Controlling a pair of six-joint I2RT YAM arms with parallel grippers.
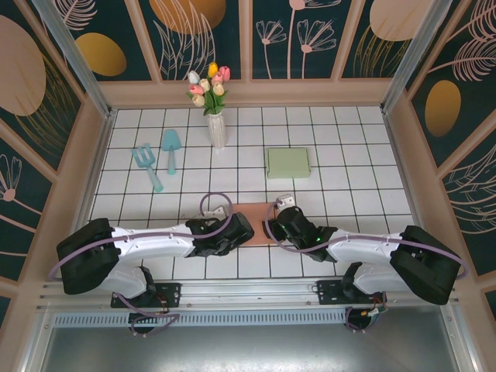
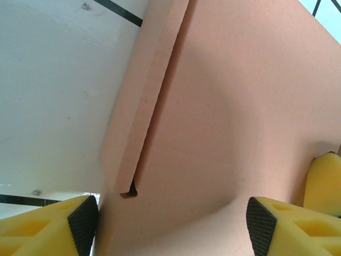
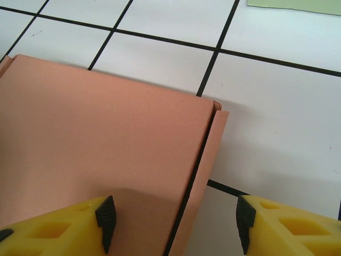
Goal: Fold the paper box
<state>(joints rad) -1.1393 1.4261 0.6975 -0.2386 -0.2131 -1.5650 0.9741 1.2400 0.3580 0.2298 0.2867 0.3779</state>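
Tulip vase [image 1: 216, 128], teal shovel [image 1: 170, 147], green box [image 1: 288, 163]

The tiled table [image 1: 349, 147] lies bare along its right edge and into its far right corner. At the middle of the far edge stands a vase [image 1: 216, 128] of tulips [image 1: 208, 84], tall enough to block a low sweep. Toward the left edge lie a garden fork [image 1: 147, 165] and a trowel [image 1: 170, 149], just beside each other. A flat green box [image 1: 288, 163] sits right of centre, with an open lane between it and the vase. The left arm [image 1: 155, 240] and right arm [image 1: 364, 252] stretch along the near edge, meeting at the paper box [image 1: 260, 221]. Wooden walls [image 1: 256, 93] close the other three edges.
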